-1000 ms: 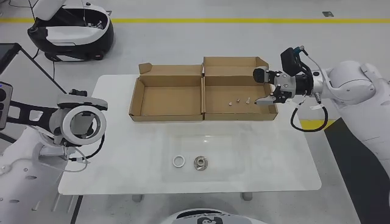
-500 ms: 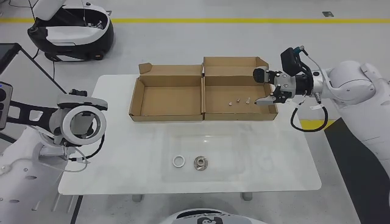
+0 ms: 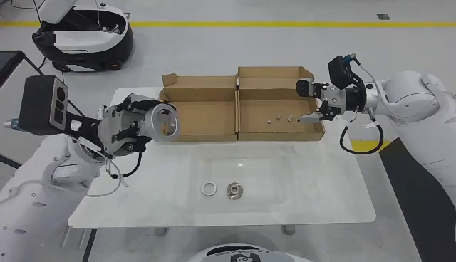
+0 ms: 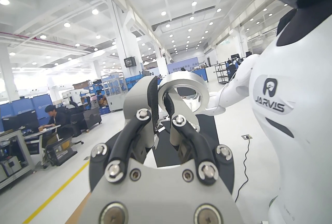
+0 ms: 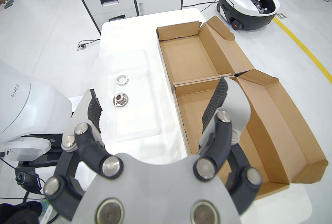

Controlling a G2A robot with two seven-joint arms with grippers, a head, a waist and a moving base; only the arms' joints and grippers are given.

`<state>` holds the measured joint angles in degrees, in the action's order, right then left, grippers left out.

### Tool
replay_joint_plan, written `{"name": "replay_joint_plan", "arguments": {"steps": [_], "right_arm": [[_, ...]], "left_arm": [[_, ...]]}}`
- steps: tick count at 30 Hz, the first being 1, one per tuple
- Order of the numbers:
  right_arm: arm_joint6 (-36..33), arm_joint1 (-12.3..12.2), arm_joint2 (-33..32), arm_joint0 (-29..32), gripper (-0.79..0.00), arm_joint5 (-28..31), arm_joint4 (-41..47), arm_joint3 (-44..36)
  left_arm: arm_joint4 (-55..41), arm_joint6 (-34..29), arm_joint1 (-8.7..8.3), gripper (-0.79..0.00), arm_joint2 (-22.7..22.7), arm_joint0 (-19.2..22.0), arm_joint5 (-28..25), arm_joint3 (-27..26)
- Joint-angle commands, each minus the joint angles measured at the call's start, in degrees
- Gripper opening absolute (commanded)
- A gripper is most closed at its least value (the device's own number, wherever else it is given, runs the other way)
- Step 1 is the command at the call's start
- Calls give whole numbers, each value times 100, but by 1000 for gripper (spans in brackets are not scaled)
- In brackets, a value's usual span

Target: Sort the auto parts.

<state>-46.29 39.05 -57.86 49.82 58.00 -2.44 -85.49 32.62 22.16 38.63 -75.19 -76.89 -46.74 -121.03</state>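
Left gripper [image 4: 161, 103]: clamped on wide silver metal ring [image 4: 185, 85], raised beside left brown cardboard box [image 3: 199, 116], at its outer end.
Right gripper [image 5: 158, 90]: jaws spread wide, empty, over right brown cardboard box [image 3: 256, 109], at its outer end.

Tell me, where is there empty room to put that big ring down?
The left box floor is bare between its walls. The table's right-arm end, past the flanged part, is free too. Crowded: the right box, with small parts and right gripper.
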Motion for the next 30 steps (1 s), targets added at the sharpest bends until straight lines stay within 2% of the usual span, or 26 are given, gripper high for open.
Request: {"name": "replay_joint_plan", "arguments": {"steps": [1,9,18,25,30], "right_arm": [[0,0,0,0,0,0,0,0],[0,0,0,0,0,0,0,0],[0,0,0,0,0,0,0,0],[0,0,0,0,0,0,0,0],[0,0,0,0,0,0,0,0]], "left_arm": [[-139,-297,35,-785,127,119,216,53],[-590,-1601,199,-785,630,860,935,466],[-106,-3254,366,-785,1214,1486,1647,768],[480,-4000,530,-785,1729,1817,2054,1004],[874,-4402,718,-785,2220,2260,2243,1301]]}}
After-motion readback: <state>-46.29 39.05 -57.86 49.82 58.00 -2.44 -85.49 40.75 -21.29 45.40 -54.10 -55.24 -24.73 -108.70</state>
